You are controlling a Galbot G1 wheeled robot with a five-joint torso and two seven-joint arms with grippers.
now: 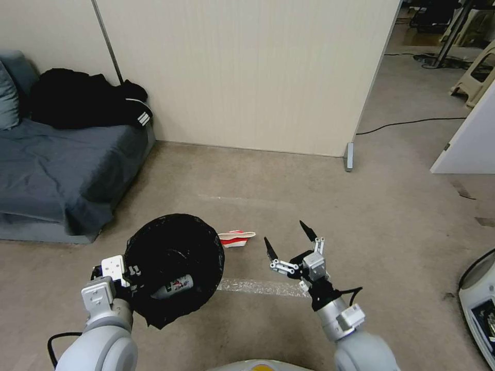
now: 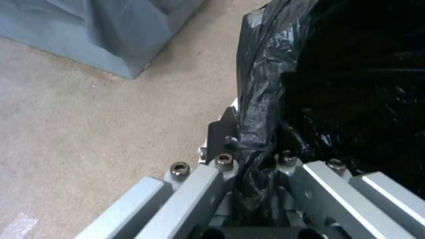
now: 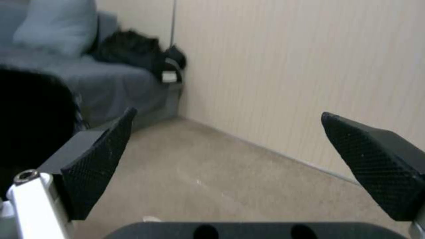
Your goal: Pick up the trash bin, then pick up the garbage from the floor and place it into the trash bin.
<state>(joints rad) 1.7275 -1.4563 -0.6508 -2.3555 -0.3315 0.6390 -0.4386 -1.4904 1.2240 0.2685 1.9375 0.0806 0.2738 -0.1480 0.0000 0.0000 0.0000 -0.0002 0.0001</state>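
- Beige carpet floor [image 1: 289, 185] runs from the robot up to a cream partition wall [image 1: 247, 72]; landmark for places = the trash bin.
- trash bin [image 1: 174, 268] is held up off the floor, mouth tipped toward the head camera, black bag liner [image 2: 345, 83] covering rim and inside.
- left gripper [image 1: 126, 275] sits at the bin's near-left rim, clamped onto rim and liner; left wrist view shows a dark fingertip [image 2: 223, 131] pressed on the outside of the crumpled liner, other finger hidden inside the bag.
- small white bottle [image 1: 172, 287] with red-black label lies inside the bin, near the low side of the liner.
- right gripper [image 1: 290, 241] is just right of the bin, above the floor, apart from it, spread wide, nothing between its textured black pads [image 3: 99, 166].
- strip of clear tape [image 1: 260, 287] lies on the floor, running right from the bin's lower edge, passing under the right gripper.
- red-and-white paper carton [image 1: 236, 238] lies flat on the floor just beyond the bin's right rim, between bin and right gripper, untouched.
- grey sofa [image 1: 56, 175] stands farther back, left of the bin, against the wall; black jacket [image 1: 87, 98] piled on it, grey cushion [image 3: 55, 25] at the far end.
- black cable [image 1: 412, 122] on the floor far right of the bin, past the partition's end.
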